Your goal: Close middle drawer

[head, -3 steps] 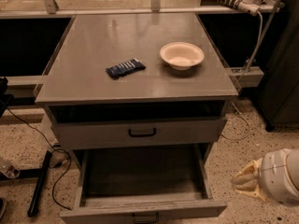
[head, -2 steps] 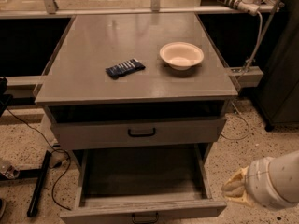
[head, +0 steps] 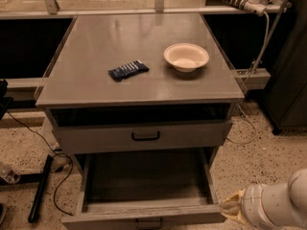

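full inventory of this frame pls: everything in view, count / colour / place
cabinet: 1, grey, centre of view
middle drawer: 1, grey with black handle, pulled far out, bottom of view
upper drawer: 1, grey with black handle, just above it, slightly out
bowl: 1, cream, cabinet top, right side
packet: 1, dark blue, cabinet top, left of the bowl
power strip: 1, white, top right, behind the cabinet
bar: 1, black, on the speckled floor, left
arm: 1, white, bottom right
hand: 1, cream, at the middle drawer's front right corner; contact unclear
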`<state>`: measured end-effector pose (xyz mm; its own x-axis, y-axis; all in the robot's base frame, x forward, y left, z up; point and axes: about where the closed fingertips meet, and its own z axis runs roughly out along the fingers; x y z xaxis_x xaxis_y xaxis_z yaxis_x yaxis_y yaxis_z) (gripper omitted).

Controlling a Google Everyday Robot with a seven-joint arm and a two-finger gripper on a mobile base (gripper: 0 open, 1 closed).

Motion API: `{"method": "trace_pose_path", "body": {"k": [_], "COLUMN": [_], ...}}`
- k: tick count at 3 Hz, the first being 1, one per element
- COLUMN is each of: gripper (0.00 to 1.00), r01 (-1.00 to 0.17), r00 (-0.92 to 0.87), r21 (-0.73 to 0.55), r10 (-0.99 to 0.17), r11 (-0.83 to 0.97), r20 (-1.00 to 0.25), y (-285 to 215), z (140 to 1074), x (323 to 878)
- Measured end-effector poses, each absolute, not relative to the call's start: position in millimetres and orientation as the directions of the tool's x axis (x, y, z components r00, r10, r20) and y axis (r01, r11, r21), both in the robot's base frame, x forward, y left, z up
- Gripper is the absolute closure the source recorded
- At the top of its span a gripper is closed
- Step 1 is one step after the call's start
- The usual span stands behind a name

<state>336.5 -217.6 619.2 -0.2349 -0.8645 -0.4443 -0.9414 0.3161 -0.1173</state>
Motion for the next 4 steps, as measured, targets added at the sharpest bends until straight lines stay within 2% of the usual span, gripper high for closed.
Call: {"method": "trace_pose_path", "body": {"k": [1, 4], "gripper": [1.0, 1.0], "r01": [-0.928, -0.935], "r00": [-0.239, -0.221], "r21": [-0.139, -0.141], "r10": [-0.839, -0.847], "r11": [0.345, 0.325], "r20": [-0.488, -0.483], "y": [-220, -207], "z": [576, 525], "x": [343, 339]}}
